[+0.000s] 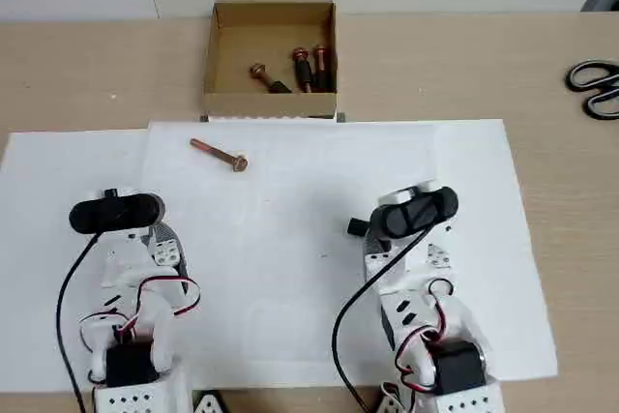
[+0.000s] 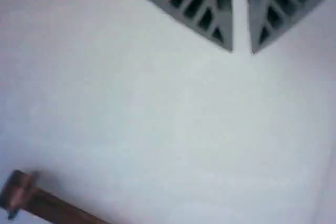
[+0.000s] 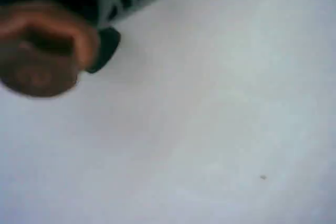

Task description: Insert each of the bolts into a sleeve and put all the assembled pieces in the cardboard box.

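While the left gripper (image 2: 240, 51) hangs over the white paper (image 1: 290, 239) with its fingers almost pressed together, a thin slit between them and nothing held, the loose bolt (image 1: 219, 154) lies flat on the paper just ahead of it and a little towards the other arm. The right gripper (image 1: 379, 229) pinches a black sleeve (image 1: 358, 227), which juts out towards the left arm. Well ahead of both grippers stands the cardboard box (image 1: 209, 55), with three assembled pieces (image 1: 302, 67) lying inside.
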Available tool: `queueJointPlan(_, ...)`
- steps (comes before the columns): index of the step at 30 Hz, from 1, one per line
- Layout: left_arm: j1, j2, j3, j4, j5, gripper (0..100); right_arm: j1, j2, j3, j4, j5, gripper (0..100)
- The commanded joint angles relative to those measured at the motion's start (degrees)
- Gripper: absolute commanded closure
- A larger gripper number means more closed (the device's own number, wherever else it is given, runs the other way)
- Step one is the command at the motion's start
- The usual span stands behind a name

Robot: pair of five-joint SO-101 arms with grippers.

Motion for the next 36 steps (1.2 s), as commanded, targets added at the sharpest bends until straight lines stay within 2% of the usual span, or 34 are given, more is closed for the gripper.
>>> queueJointPlan(1, 1.5, -0.4, -0.2, -1.5, -0.4, 99, 0.1, 0.0, -3.3, -1.2, -0.4, 99.6)
queueJointPlan(5, 2.6, -0.4, -0.2, -1.4, -0.4, 99, -1.2, 6.5, -9.8, -4.0, -0.4, 99.6)
queueJointPlan(25, 4.0, -0.4, -0.3, -1.4, -2.4, 99, -1.6, 80.9, -57.0, -32.5, -0.8, 99.6)
queueJointPlan(36, 3.9, -0.4, -0.3, -1.4, -2.3, 99, -2.5, 111.4, -89.6, -34.0, -0.9, 99.6)
